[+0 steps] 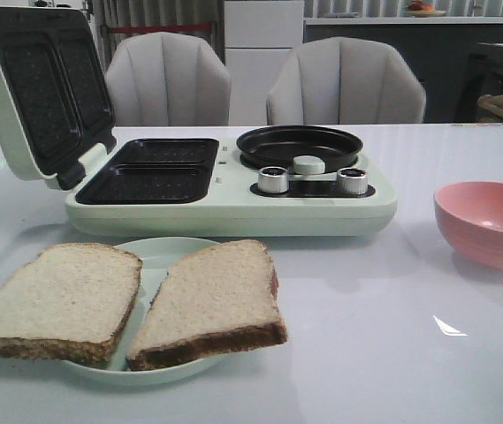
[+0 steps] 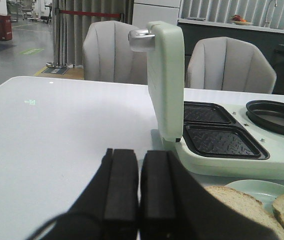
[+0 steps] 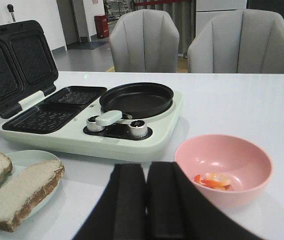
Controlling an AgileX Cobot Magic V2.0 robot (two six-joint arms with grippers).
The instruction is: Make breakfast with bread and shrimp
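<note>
Two slices of bread, one on the left (image 1: 57, 300) and one on the right (image 1: 211, 302), lie side by side on a pale green plate (image 1: 167, 252) at the table's front left. The shrimp (image 3: 214, 181) lie in a pink bowl (image 1: 490, 221) at the right. The open pale green breakfast maker (image 1: 233, 190) stands behind the plate, with its lid (image 1: 34, 88) up, two waffle wells (image 1: 149, 170) and a round black pan (image 1: 300, 146). My left gripper (image 2: 140, 192) is partly open and empty, left of the bread. My right gripper (image 3: 146, 200) is partly open and empty, between plate and bowl. Neither gripper shows in the front view.
Two grey chairs (image 1: 167, 79) (image 1: 344, 81) stand behind the table. The maker has two metal knobs (image 1: 273, 179) (image 1: 352, 180) and a pan handle (image 1: 308, 164). The white table (image 1: 384, 336) stretches bare in front of the bowl.
</note>
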